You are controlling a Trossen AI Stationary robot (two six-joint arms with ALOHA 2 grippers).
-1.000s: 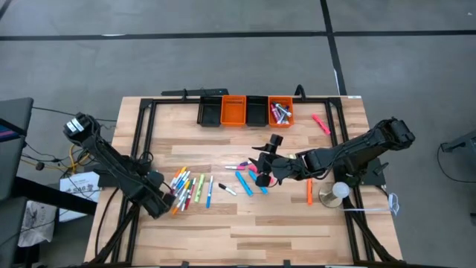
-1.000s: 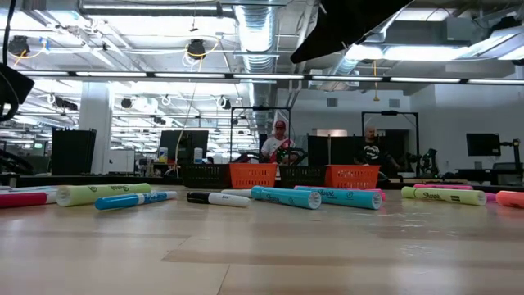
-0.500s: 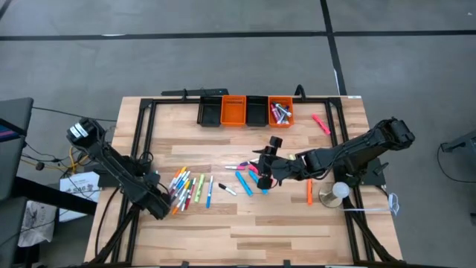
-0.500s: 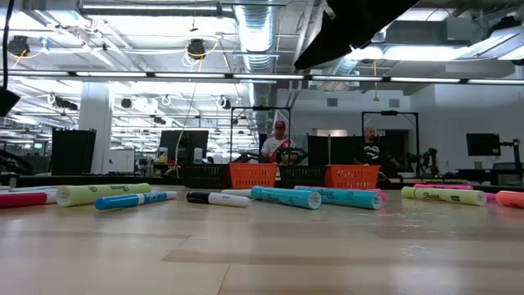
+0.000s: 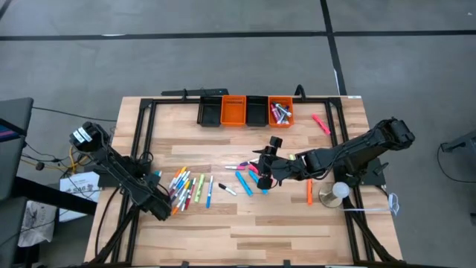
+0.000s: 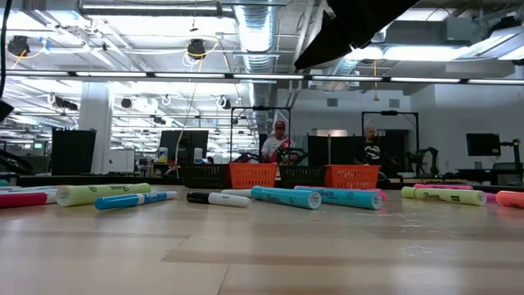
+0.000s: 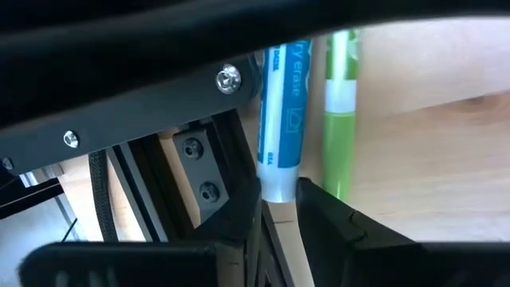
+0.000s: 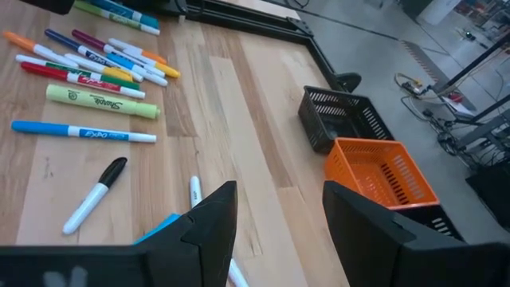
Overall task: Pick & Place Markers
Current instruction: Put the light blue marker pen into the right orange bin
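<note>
High view shows the left claw low at the near-left end of the heap of markers on the counter, while a looser group lies mid-counter under the right claw. Left wrist view has that claw's fingers pinching the end of a blue marker, with a green marker lying just beside it, possibly touching; the angle is too tight to be sure. To lift cleanly, the left arm should rise straight up so the blue marker comes away without dragging its green neighbour, then carry it toward the bins at the far edge, where one orange bin already holds markers. The left arm stretches low and long from the counter's left side, wrist close to the wood. The right arm reaches in from the right, its claw spread and empty, hovering above the light-blue markers.
</note>
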